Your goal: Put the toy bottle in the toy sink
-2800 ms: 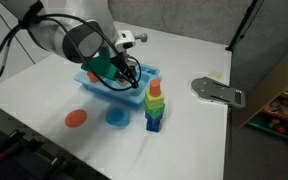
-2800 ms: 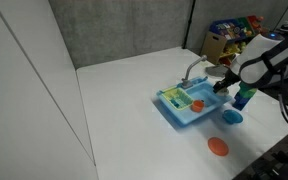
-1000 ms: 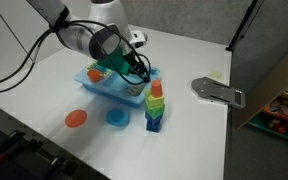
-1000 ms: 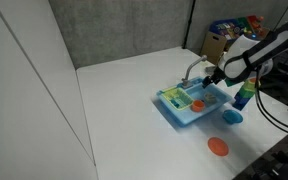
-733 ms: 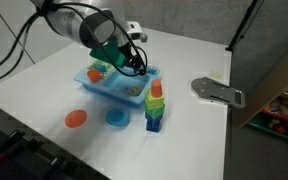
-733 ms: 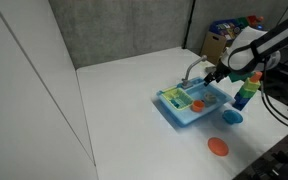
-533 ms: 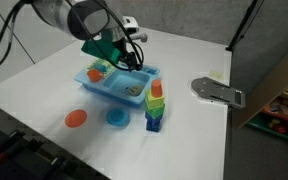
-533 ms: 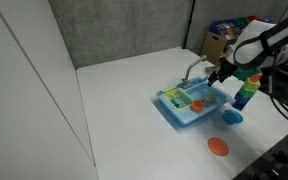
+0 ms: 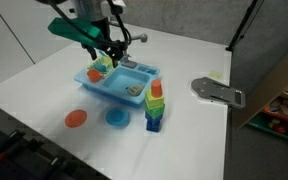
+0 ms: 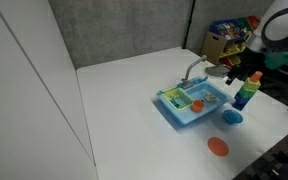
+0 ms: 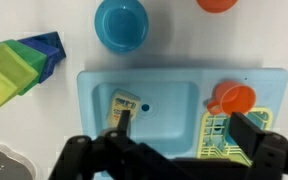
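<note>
The toy bottle (image 11: 122, 106) is small and yellowish with a label. It lies on its side in the basin of the light blue toy sink (image 11: 169, 85). It also shows in an exterior view (image 9: 134, 90), inside the sink (image 9: 112, 85). My gripper (image 11: 184, 130) is open and empty, and hangs above the sink with one finger over the bottle and the other over the dish rack. In both exterior views the gripper (image 9: 112, 58) (image 10: 232, 74) is raised clear of the sink (image 10: 184, 112).
An orange cup (image 11: 234, 98) sits beside the sink's yellow rack. Stacked colourful cups (image 9: 155, 105) stand beside the sink. A blue bowl (image 9: 116, 117) and an orange plate (image 9: 76, 118) lie in front. A grey flat object (image 9: 217, 92) lies further along the table.
My gripper has risen up and away from the sink basin. The bottle stays lying in the basin, free of the fingers.
</note>
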`<move>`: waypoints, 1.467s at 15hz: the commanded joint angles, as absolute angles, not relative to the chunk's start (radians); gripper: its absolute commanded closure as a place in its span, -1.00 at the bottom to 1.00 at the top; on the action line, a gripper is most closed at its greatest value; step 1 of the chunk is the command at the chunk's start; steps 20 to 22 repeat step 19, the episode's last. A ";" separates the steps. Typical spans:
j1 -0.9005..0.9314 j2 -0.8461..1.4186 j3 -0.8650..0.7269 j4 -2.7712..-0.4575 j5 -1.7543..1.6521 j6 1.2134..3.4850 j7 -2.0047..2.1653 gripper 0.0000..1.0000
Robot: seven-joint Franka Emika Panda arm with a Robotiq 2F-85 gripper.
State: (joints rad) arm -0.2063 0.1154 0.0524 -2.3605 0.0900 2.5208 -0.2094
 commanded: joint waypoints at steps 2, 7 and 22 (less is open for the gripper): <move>-0.148 -0.109 -0.012 -2.454 0.059 2.343 -0.195 -1.00; -0.120 -0.269 -0.024 -2.449 -0.047 2.150 -0.080 -1.00; -0.089 -0.401 -0.011 -2.428 -0.115 2.000 0.050 -1.00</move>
